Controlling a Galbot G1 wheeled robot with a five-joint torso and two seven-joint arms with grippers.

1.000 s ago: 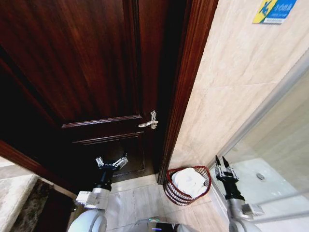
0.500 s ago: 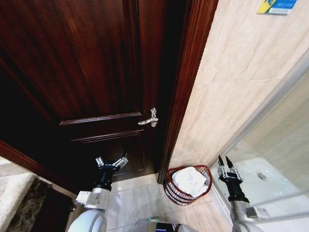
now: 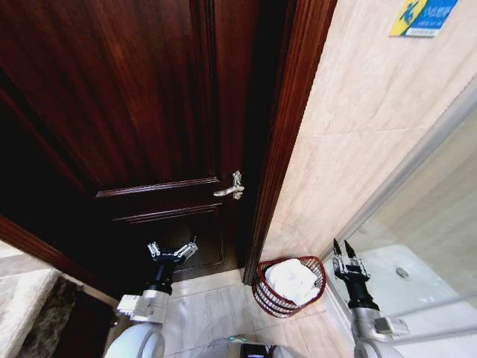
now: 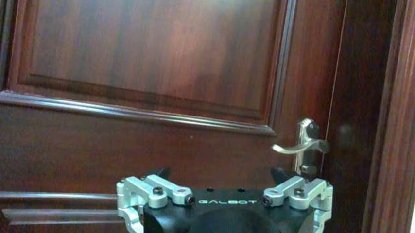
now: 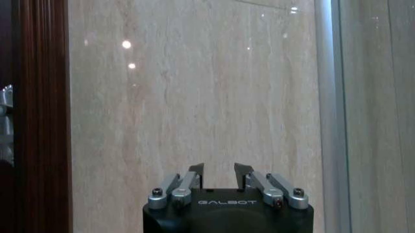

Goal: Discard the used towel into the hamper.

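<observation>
White towel (image 3: 294, 281) inside hamper (image 3: 273, 300) at door-frame foot, between 2 empty grippers: left gripper (image 3: 172, 248) wide, right gripper (image 3: 342, 248) narrow.

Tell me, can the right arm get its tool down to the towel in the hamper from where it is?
Probably yes. The right tool hangs open and empty just beside the hamper, whose top is uncovered, with the white towel lying exposed and nothing between them.

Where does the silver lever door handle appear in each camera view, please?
Head view: silver lever door handle at the dark door's edge, above the left gripper.
Left wrist view: beside the door frame.
Right wrist view: a silver sliver past the frame, probably it.
Shared landmark: the reddish-brown wooden door frame.
</observation>
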